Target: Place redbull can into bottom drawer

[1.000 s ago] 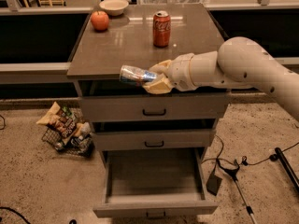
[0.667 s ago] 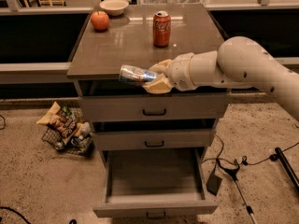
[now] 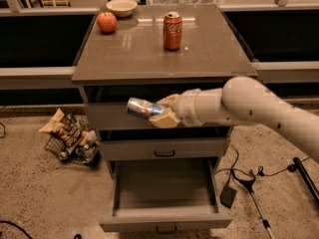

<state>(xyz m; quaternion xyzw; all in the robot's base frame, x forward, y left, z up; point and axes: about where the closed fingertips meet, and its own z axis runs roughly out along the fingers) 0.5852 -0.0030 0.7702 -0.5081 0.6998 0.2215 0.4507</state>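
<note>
I see gripper [image 3: 162, 111] clamped on redbull can [image 3: 138, 107], can lying sideways (silver end seemingly pointing left) before the top drawer face. Bottom drawer [image 3: 164, 190] stands open directly below, well apart. Coca-Cola can [image 3: 172, 31] upright on cabinet top

The thick cream-white robot arm [image 3: 259, 106] comes in from the right edge, rising leftward to a ringed wrist; its tan two-finger gripper [image 3: 160, 114] sits mid-frame, pointing left, clamped on the slim silver-and-blue can [image 3: 141, 107], which lies sideways.
</note>
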